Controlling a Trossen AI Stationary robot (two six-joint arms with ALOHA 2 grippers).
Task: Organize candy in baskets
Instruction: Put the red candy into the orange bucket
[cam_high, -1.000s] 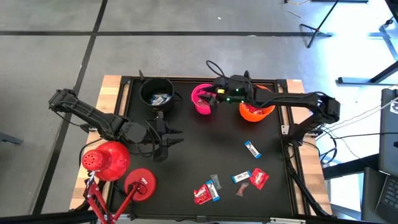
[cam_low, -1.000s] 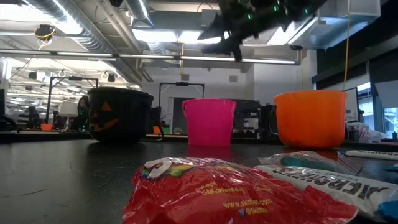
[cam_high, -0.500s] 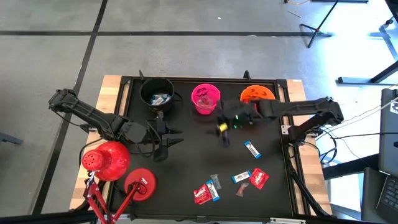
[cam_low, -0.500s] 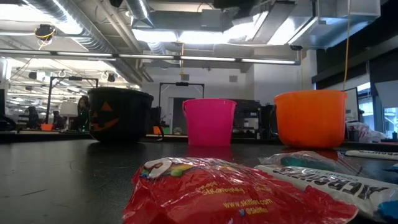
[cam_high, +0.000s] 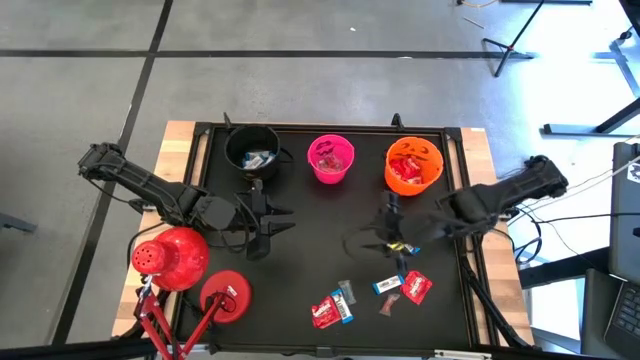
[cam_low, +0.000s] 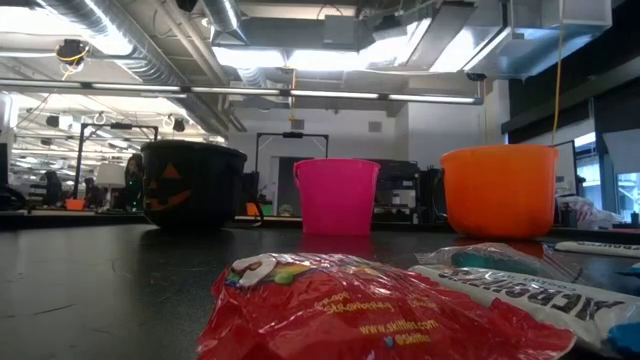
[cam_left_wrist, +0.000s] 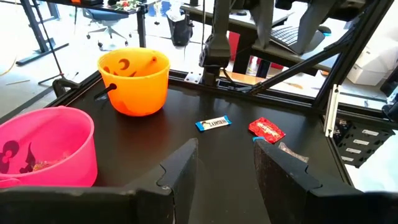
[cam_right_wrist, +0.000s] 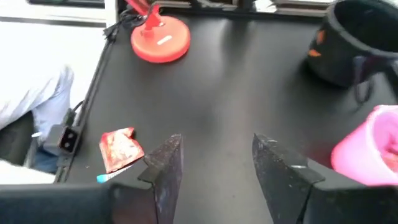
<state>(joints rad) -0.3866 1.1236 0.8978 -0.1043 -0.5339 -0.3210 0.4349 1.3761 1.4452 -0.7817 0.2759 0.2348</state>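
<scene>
Three buckets stand in a row at the far edge: black (cam_high: 252, 150), pink (cam_high: 331, 158) and orange (cam_high: 413, 165), each with sweets inside. Loose candy lies near the table's near right corner: a red and blue-and-white pair (cam_high: 330, 310), a grey one (cam_high: 345, 292), a blue-and-white one (cam_high: 385, 285) and a red one (cam_high: 415, 288). My right gripper (cam_high: 388, 238) hovers open and empty just beyond these sweets; its wrist view (cam_right_wrist: 217, 168) shows a red sweet (cam_right_wrist: 121, 149) off to one side. My left gripper (cam_high: 272, 222) waits open at mid-left.
A red lamp with a dome-shaped head, red arms and a flat round base stands at the near left corner. The low view shows a red sweet (cam_low: 330, 300) close to the lens. A raised black rim (cam_high: 465, 250) bounds the table. Bare black surface lies between the two grippers.
My right gripper has swung from above the pink bucket toward the near edge and somewhat to the right, coming down over the loose sweets. It has left the low view. The left arm and the sweets on the table have stayed put.
</scene>
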